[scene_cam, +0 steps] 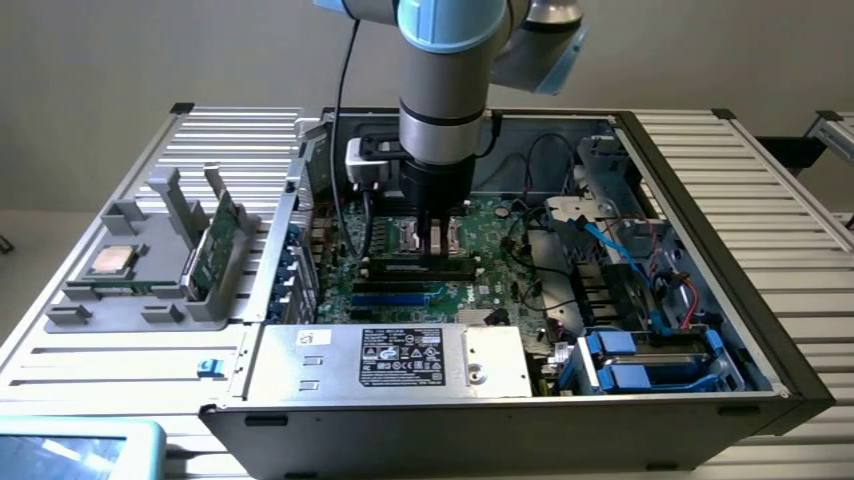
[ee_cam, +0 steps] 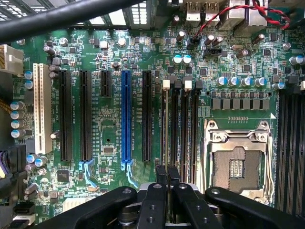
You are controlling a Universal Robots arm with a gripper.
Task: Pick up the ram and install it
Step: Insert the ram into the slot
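On the table (scene_cam: 107, 350): an open computer case (scene_cam: 507, 425) lay with its side off, the motherboard (scene_cam: 497, 292) facing up.
Holder (scene_cam: 80, 318): a grey fixture sat on the table at the exterior view's left, just beside the case.
Ram (scene_cam: 214, 252): the thin stick stood on edge between the jaws, at the memory slots.
Processor chip (scene_cam: 114, 262): the square silver piece lay flat in the holder, further toward the exterior view's left than the ram.
Arm (scene_cam: 441, 90): it reached straight down into the far half of the case.
Jaws: pressed almost together, low over the motherboard; the thin ram stick was between them.
Fingertips (ee_cam: 162, 175): they hung over about the middle of the black memory slots (ee_cam: 181, 124), with the processor socket (ee_cam: 236, 167) just beside those slots.
Power supply (scene_cam: 387, 355): a silver labelled box filled the near side of the case.
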